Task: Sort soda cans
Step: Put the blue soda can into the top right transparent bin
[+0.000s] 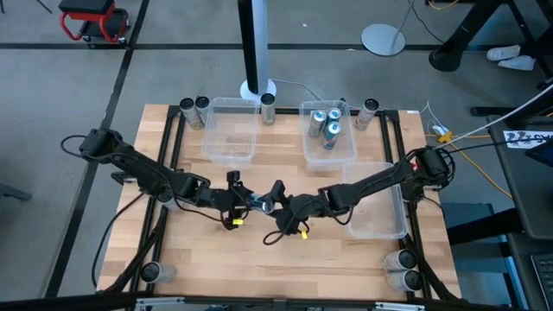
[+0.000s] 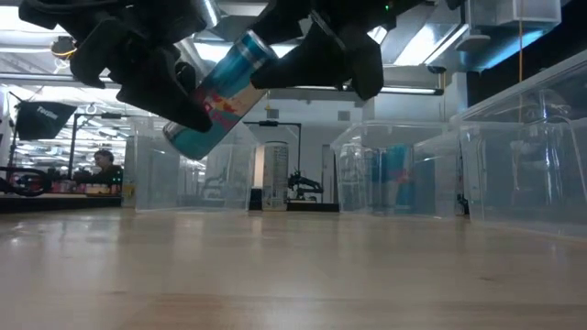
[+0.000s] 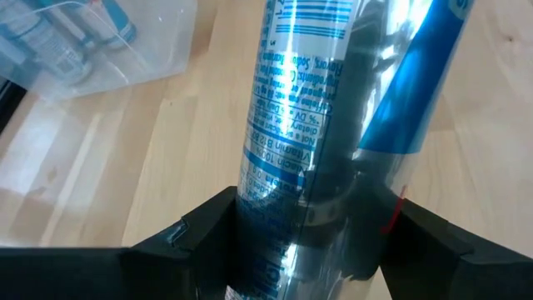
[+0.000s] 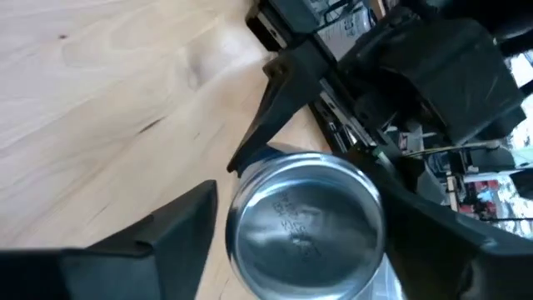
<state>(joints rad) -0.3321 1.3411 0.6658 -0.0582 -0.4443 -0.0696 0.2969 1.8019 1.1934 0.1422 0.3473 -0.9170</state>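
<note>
We see a handover in mid-air above the middle of the bench [image 1: 216, 259], and it turns on how one slim blue-and-silver soda can [image 2: 220, 92] lies between the two arms. The left gripper [image 1: 244, 200] has its jaws closed on the can's body, as its wrist view shows, with the printed side running straight out past the dark fingers [image 3: 200, 242]. The low view shows the can clear of the bench and tilted, one end higher than the other; its long axis runs roughly from one gripper toward the other (along the bench, not across it).

The right gripper [image 1: 281, 207] meets the can end-on: its wrist view looks straight at the silver end, with one jaw standing on either side, open around it. We cannot tell whether they touch the can yet, so we judge the grip to be the left's alone.

Both grippers are at the can, so reach is no issue. A clear plastic bin [image 1: 346, 147] near the far edge already holds blue-and-silver cans [image 1: 327, 125], on the right arm's side.
</note>
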